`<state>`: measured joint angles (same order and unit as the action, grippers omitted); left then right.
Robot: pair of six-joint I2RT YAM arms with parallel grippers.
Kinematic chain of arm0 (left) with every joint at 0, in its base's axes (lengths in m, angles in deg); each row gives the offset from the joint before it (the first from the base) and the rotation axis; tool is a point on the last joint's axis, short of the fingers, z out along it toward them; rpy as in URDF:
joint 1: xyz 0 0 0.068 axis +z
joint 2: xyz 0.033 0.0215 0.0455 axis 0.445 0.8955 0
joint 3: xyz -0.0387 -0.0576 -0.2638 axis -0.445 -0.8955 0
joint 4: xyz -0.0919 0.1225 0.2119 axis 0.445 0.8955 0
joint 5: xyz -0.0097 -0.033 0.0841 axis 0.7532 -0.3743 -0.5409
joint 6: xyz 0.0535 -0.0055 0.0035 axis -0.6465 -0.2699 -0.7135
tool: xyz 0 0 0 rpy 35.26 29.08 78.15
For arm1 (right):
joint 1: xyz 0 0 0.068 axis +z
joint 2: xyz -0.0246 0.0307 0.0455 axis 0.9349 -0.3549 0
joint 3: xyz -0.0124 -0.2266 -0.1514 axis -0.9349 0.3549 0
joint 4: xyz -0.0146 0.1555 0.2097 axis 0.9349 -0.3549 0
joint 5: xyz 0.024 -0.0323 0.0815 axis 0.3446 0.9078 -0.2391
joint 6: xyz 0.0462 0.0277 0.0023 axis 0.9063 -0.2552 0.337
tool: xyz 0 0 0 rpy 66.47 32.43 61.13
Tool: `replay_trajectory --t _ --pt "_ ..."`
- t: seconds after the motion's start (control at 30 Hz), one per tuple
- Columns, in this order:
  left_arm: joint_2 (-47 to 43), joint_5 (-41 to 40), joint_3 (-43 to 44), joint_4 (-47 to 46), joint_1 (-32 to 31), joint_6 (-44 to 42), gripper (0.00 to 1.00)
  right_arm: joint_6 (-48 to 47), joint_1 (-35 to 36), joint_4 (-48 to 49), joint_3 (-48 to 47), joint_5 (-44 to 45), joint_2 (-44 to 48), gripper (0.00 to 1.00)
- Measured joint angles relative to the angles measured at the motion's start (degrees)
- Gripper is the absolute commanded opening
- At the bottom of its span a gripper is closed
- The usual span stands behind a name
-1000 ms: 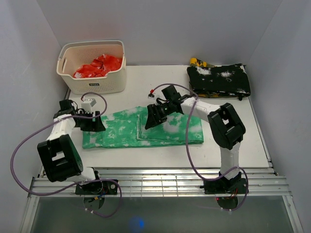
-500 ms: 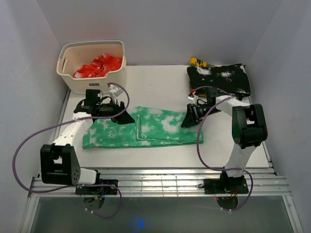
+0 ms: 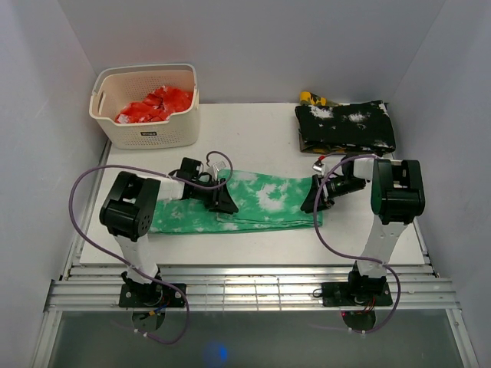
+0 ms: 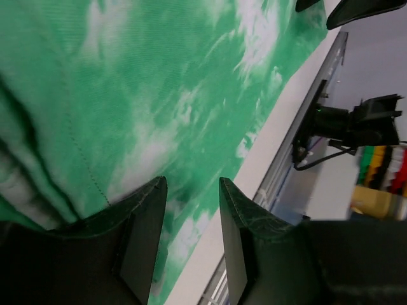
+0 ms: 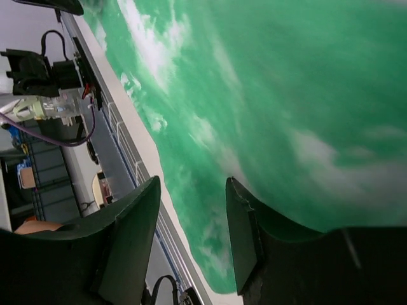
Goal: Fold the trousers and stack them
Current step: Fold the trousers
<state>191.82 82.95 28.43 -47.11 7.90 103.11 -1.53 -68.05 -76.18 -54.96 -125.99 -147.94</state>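
Note:
The green trousers with white blotches [image 3: 261, 201] lie flat on the white table as a long folded strip. They fill the left wrist view [image 4: 159, 82] and the right wrist view [image 5: 286, 95]. My left gripper [image 3: 223, 201] is low over the fold near the middle of the strip; its jaws stand open with nothing between them [image 4: 191, 190]. My right gripper [image 3: 311, 201] is low at the strip's right end; its jaws stand open and empty [image 5: 194, 190].
A cream basket [image 3: 147, 132] holding red cloth [image 3: 156, 104] stands at the back left. A folded black white-speckled garment [image 3: 345, 126] lies at the back right with a yellow object [image 3: 312, 98] behind it. The table's front edge and metal rails [image 3: 253, 287] are near.
My left gripper has moved right and down from the trousers' left part to their middle fold. My right gripper has moved right from the middle to the right end and dropped lower.

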Motion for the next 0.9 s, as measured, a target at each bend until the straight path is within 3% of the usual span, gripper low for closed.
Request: replay_trajectory --t 0.13,0.27,0.33,0.43,0.6,0.73,0.9 --pt "3.3 2.8 2.1 0.5 0.6 1.8 0.62 1.0 -3.0 -0.5 0.0 2.4 0.6 0.54" --pt "3.0 5.3 5.1 5.2 0.4 -2.1 0.96 1.7 -3.5 -0.9 0.0 7.4 4.7 0.65" --pt "0.3 4.7 5.5 8.0 0.0 -5.0 0.98 1.7 -3.7 -0.9 0.0 10.4 8.3 0.66" --pt "-6.3 2.9 5.4 11.3 0.5 -8.3 0.98 0.9 -5.4 -1.2 0.0 13.3 13.6 0.49" --pt "-15.6 4.1 5.2 12.2 1.3 -10.1 0.93 -1.7 -6.7 -5.3 0.0 10.5 16.0 0.44" --pt "-15.2 5.5 4.0 10.0 1.4 -8.9 0.92 -3.9 -4.2 -9.1 0.0 4.9 11.4 0.44" --pt "-8.0 5.3 2.9 7.3 1.4 -5.9 0.92 -4.0 -0.8 -9.4 2.7 3.2 7.4 0.4"
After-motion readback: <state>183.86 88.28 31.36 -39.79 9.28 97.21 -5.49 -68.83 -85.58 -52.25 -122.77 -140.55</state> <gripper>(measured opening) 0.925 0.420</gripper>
